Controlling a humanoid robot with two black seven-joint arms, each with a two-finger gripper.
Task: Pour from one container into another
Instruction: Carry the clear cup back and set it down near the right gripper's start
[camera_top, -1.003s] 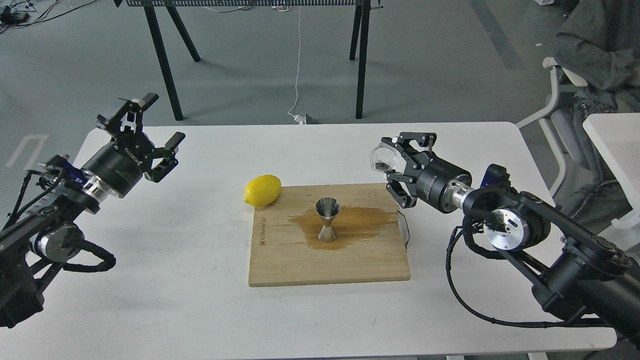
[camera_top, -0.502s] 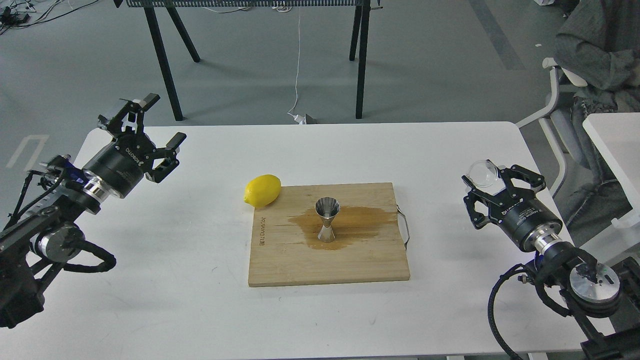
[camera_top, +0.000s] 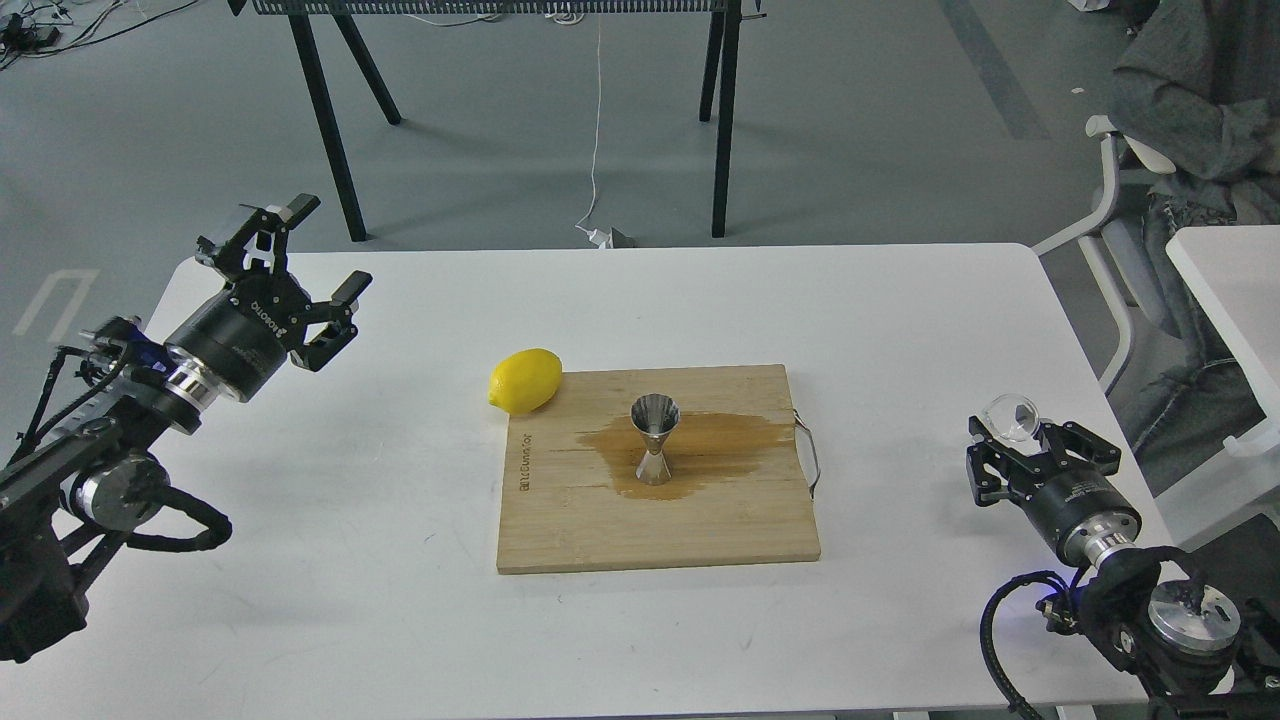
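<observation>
Where jigger stands: brown spill; cutting board | lemon beside

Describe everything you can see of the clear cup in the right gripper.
The clear cup is small, short and round, of transparent glass-like or plastic material, its rim catching light. It sits at the tip of the right gripper, whose fingers appear closed on it, above the white table near its right edge, well clear of the cutting board. It looks about upright, mouth upward. No liquid can be made out inside it.
</observation>
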